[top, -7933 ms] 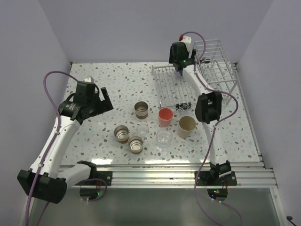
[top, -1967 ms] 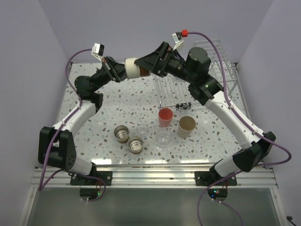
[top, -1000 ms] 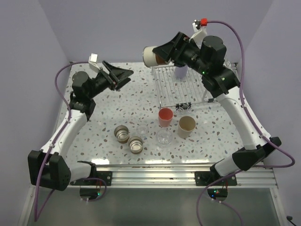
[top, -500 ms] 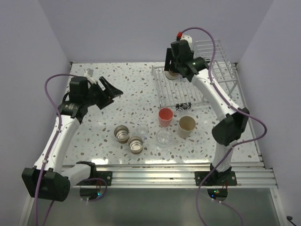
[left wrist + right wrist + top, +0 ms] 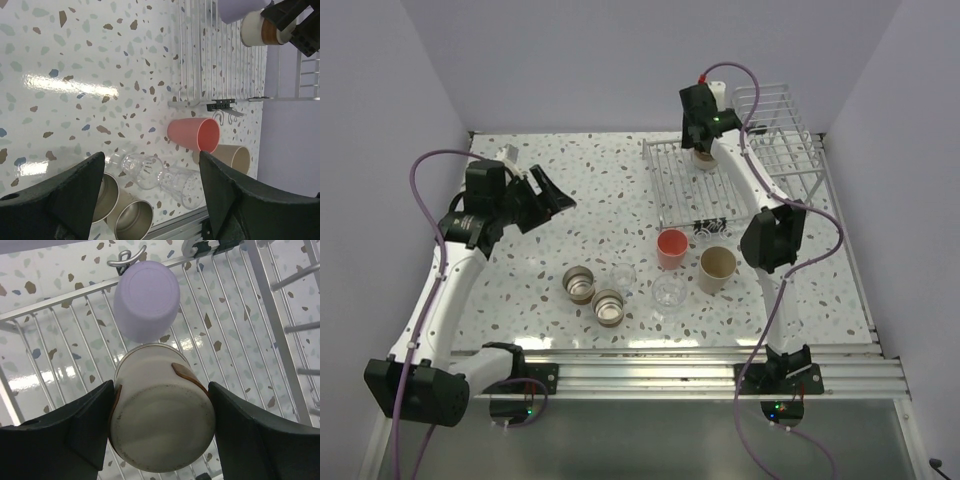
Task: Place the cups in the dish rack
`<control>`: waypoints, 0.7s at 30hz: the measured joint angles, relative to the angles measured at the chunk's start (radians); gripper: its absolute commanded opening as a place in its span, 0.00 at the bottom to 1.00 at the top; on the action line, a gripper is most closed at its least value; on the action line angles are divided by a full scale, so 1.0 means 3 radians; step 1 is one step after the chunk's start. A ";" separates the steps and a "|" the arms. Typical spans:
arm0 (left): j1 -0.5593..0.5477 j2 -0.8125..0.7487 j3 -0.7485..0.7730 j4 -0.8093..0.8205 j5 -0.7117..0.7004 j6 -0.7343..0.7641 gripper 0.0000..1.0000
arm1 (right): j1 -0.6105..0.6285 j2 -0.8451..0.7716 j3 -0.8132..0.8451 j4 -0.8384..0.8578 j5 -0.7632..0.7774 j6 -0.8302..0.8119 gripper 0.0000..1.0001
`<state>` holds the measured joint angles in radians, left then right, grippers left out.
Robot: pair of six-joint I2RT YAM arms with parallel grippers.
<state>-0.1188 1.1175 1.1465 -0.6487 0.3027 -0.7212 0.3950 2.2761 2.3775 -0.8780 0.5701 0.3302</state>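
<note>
Nearest the bases, six loose cups (image 5: 610, 306) stand on the tabletop (image 5: 520, 290), all below and to the right of the left claw (image 5: 555, 190), which hangs spread wide and empty. Farther off, the right claw (image 5: 162, 430) grips a brown-banded cup (image 5: 162, 410), mouth down, over the dish rack (image 5: 672, 190). A lavender cup (image 5: 146, 299) sits just beyond it, and whether the held cup touches the wires is unclear. The cups look light, stiff and probably slick, so pinch across the wall.
</note>
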 measured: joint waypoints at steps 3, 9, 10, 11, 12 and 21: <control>0.0000 0.0051 0.0008 -0.0032 -0.0032 0.0047 0.79 | -0.0067 0.0224 0.0193 -0.0052 0.0001 0.0006 0.00; 0.0000 0.0187 0.0028 -0.0064 -0.0075 0.0117 0.78 | -0.0122 0.0348 0.0170 -0.0102 -0.0015 0.0032 0.00; 0.0000 0.0207 0.0034 -0.0064 -0.0076 0.0118 0.78 | -0.0122 0.0356 0.0168 -0.0106 -0.0022 0.0047 0.00; 0.0000 0.0225 0.0037 -0.0064 -0.0079 0.0121 0.78 | -0.0122 0.0357 0.0156 -0.0103 -0.0029 0.0065 0.00; 0.0001 0.0242 0.0041 -0.0064 -0.0080 0.0123 0.79 | -0.0127 0.0357 0.0141 -0.0106 -0.0039 0.0085 0.00; 0.0003 0.0299 0.0045 -0.0064 -0.0106 0.0127 0.78 | -0.0192 0.0404 0.0086 -0.0080 -0.0149 0.0270 0.00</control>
<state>-0.1181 1.2072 1.1599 -0.6678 0.2710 -0.6830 0.3374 2.3974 2.4035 -0.9020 0.5255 0.4110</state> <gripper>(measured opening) 0.784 0.732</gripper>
